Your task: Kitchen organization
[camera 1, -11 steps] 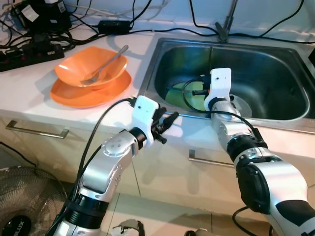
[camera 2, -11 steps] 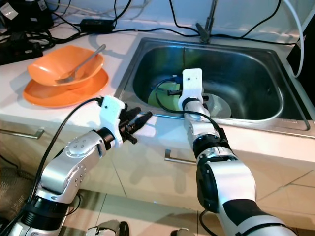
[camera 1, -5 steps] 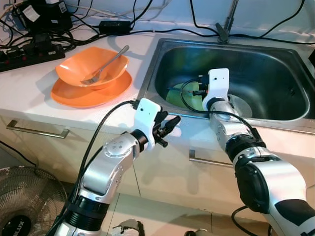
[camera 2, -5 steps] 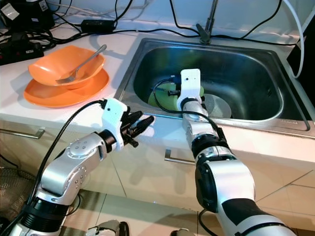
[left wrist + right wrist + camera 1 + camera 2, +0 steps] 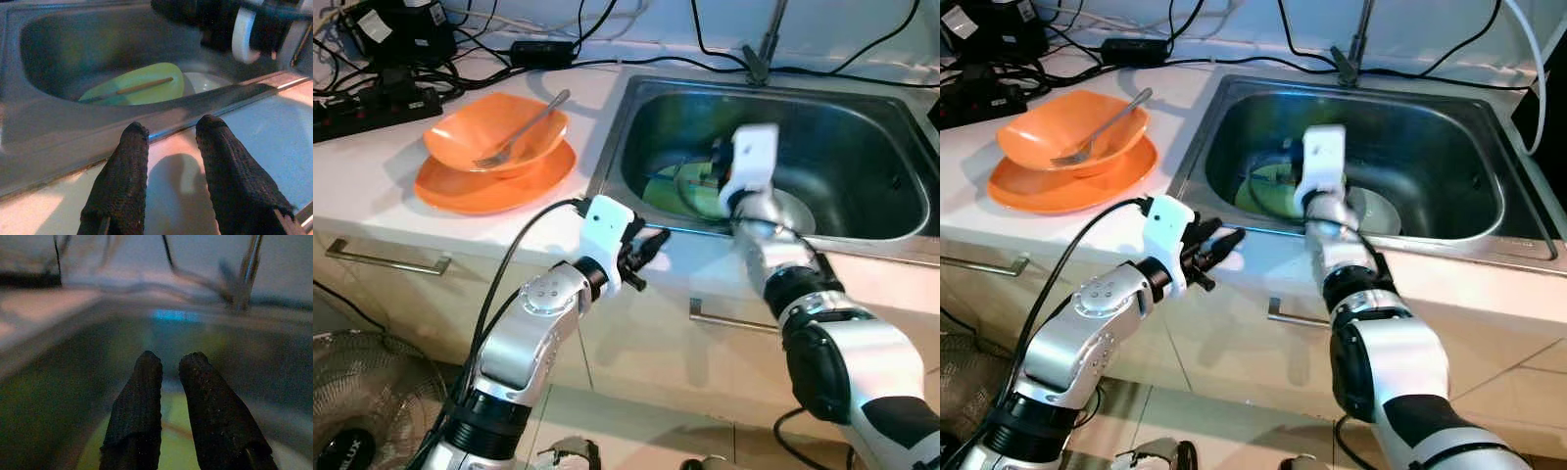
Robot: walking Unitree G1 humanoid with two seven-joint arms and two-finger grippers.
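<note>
Both arms at the steel sink, nothing gripped.

A green plate carrying a thin stick lies in the basin beside a white plate. An orange bowl with a fork sits on an orange plate on the counter. The right gripper hangs above the green plate, fingers narrowly parted, empty. The left gripper hovers over the counter edge, fingers apart, empty.

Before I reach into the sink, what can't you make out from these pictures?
- Green plate: head views, right arm covers part of it; right wrist view blurred.
- Stick on the plate: too small to identify.
- Right gripper: motion-blurred in head views.
- Sink bottom nearest the robot: hidden behind the front rim.
</note>
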